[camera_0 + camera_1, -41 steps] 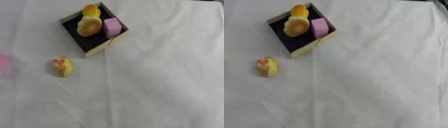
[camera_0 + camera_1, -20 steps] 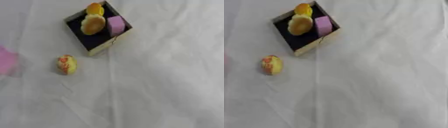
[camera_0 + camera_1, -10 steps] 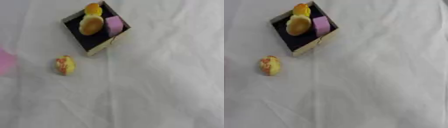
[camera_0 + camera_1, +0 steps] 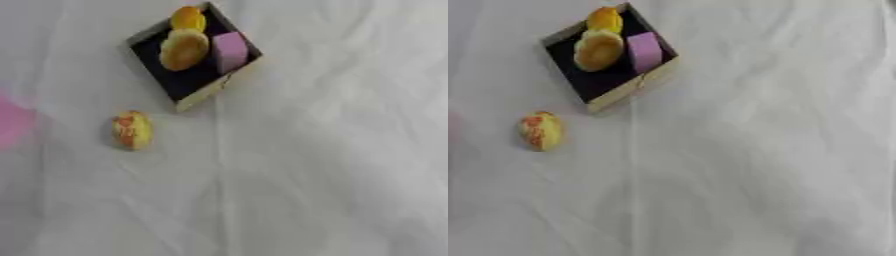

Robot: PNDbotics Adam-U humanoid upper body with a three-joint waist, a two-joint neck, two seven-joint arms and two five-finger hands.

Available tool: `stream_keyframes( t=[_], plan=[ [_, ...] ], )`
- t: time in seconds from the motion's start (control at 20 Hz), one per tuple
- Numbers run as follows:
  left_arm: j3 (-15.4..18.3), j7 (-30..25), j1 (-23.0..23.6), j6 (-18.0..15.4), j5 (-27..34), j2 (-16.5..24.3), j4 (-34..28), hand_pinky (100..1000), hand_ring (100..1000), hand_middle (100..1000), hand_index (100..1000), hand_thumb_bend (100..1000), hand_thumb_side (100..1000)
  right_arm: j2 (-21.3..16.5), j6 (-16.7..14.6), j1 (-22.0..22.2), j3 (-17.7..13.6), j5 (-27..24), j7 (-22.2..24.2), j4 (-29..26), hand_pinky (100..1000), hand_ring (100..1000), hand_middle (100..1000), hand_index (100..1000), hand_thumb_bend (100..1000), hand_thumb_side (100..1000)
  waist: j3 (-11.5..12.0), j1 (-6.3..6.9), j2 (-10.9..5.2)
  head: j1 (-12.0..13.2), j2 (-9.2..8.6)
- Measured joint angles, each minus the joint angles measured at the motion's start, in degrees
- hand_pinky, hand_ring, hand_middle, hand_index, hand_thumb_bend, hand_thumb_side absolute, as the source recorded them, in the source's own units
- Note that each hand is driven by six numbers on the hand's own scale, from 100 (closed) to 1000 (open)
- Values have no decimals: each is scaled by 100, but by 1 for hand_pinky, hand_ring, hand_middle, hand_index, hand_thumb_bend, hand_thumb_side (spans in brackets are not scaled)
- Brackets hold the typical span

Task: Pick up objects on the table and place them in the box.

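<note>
At far left, a blurred pink shape (image 4: pixel 13 121) is cut by the frame edge. A yellow-and-red object (image 4: pixel 131 130) lies on the white cloth (image 4: pixel 332 165). The box (image 4: pixel 633 85) holds 2 yellow items and 1 pink block (image 4: pixel 644 51). Neither hand is seen, so finger state cannot be told.

I cannot see my arms or my hands in either view, so I cannot tell how any part of my body looks.
</note>
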Motion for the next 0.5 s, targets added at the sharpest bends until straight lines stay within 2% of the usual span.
stream_keyframes(
  t=[0.2, 0.5],
  plan=[
    [12, -147, -82, -215, 0, 1, 112, 888, 870, 831, 894, 357, 151, 13, 62, 26, -1, 0, 0, 0, 987, 995, 750, 837, 100, 436, 15, 0, 0, 73, 0],
    [28, -220, -209, -567, -69, 32, 238, 893, 877, 836, 894, 407, 155, 56, 146, 96, -17, 0, -9, 0, 989, 994, 747, 834, 100, 446, 19, 3, -37, 339, -14]
  ],
)
